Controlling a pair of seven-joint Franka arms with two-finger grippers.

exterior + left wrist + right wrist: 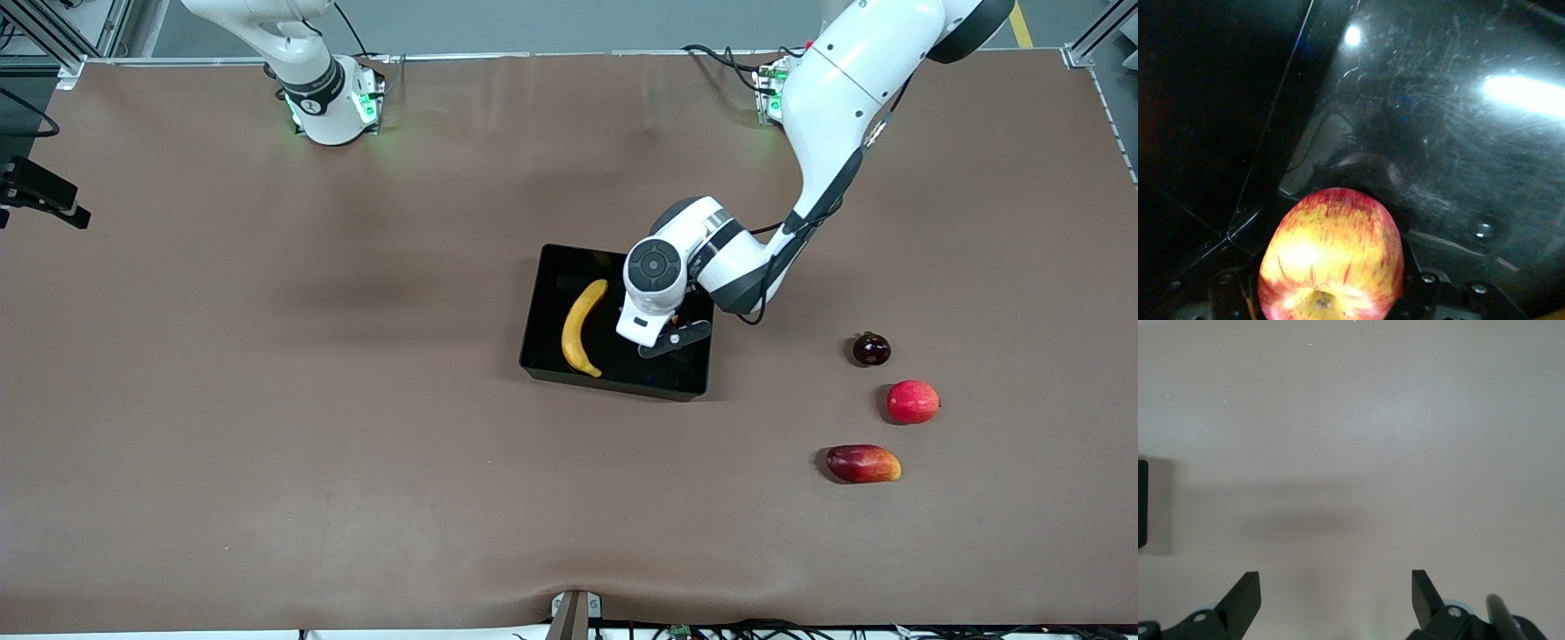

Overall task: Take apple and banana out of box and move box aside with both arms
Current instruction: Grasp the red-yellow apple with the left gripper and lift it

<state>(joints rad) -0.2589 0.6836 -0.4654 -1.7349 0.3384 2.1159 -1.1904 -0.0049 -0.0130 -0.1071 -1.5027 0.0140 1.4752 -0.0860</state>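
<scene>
**Apple held over black tray as banana lies inside**

In the middle of the brown table (pixel 267 427), the black box (pixel 685 378) sits with the banana (pixel 580 329) lying in the half toward the right arm's end, its length running roughly from 1 o'clock to 6 o'clock in the front view. The left arm reaches down from its base at the top of that view, and the left gripper (pixel 673 338) hangs over the half of the box toward the left arm's end. The left wrist view shows the apple (pixel 1331 257), streaked red over yellow, clamped between the black fingers (pixel 1228 293) of that gripper, with the scratched, glossy floor of the box (pixel 1458 133) just below it; whether the apple touches the floor cannot be told.

The right arm waits with its gripper held high at about 9 o'clock from the box. The right gripper (pixel 1336 597) shows at the left edge of the front view and in the right wrist view, where its fingers stand spread wide apart with nothing between them, above bare table, with a corner of a black object at the edge of that view.

Three other fruits lie on the table toward the left arm's end, at about 4 o'clock from the box and well apart from it: a small dark round fruit (pixel 871 348), a plain red round fruit (pixel 912 401) nearer the front camera, and an oblong red-orange mango (pixel 863 463) nearest the camera.
</scene>
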